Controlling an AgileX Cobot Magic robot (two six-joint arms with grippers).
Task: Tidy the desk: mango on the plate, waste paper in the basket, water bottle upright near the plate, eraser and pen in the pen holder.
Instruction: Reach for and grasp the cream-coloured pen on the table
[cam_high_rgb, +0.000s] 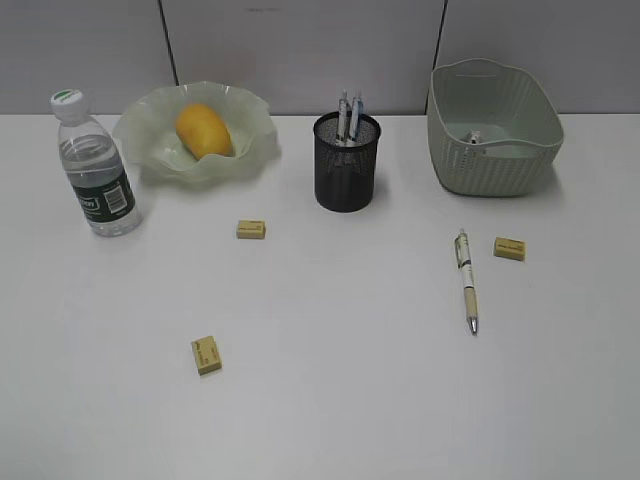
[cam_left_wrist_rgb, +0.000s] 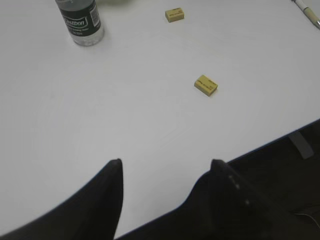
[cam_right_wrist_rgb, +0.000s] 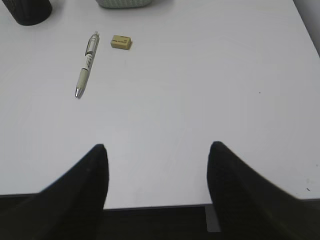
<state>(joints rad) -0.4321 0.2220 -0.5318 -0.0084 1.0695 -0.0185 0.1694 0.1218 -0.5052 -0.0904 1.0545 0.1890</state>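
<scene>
Desk (cam_high_rgb: 330, 400) front wide open; only scattered erasers (cam_high_rgb: 207, 355) & pen (cam_high_rgb: 467, 283) mid-desk.

We see the desk (cam_high_rgb: 330, 400) from a frontal downward slant; both wrist views look from its near edge, sharing the pen (cam_high_rgb: 467, 281).

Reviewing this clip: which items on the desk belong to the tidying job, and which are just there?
Part of the job:
mango on the plate
water bottle, upright
three erasers
loose pen
pen holder
basket; something small lies inside, too small to identify

Just there:
two pens already in the holder
</scene>
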